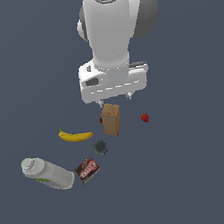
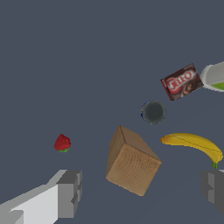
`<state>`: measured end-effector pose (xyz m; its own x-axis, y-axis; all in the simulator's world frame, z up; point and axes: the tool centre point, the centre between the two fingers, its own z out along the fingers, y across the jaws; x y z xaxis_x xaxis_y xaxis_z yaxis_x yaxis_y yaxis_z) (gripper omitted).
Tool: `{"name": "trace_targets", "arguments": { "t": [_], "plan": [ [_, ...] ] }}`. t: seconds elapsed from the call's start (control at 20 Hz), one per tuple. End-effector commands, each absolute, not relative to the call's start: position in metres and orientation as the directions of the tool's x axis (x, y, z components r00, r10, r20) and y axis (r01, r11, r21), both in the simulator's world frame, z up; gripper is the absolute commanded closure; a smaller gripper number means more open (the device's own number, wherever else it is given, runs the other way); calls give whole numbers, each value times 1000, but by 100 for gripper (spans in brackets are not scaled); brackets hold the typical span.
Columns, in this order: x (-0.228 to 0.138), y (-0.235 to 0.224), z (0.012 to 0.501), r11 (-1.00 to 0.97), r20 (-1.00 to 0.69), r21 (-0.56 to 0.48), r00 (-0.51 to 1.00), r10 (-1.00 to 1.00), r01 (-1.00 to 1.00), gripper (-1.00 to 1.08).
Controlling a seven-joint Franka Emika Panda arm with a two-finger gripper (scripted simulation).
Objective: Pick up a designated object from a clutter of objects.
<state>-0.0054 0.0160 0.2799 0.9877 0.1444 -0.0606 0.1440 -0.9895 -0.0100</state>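
Observation:
The yellow curved banana lies flat on the grey floor, its greenish stem tip pointing towards the exterior view's left. My gripper is open and holds nothing. It hovers above the far end of the brown box, to the exterior view's right of the banana. In the wrist view the box sits between my two grey fingers, while the banana lies close to the other finger. The rest of the clutter is spread around both.
A small dark round item sits close to the banana and box. Beyond it lie a dark red packet and a white bottle on its side. A red berry lies to the box's right in the exterior view.

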Motion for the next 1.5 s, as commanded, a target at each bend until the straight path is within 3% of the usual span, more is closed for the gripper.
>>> {"name": "trace_targets", "arguments": {
  "t": [0.0, 1.45],
  "plan": [
    [-3, 5, 272, -984, -61, -5, 982, 181, 181, -92],
    [-9, -140, 148, -705, -68, -1, 703, 708, 710, -92]
  ]
}}
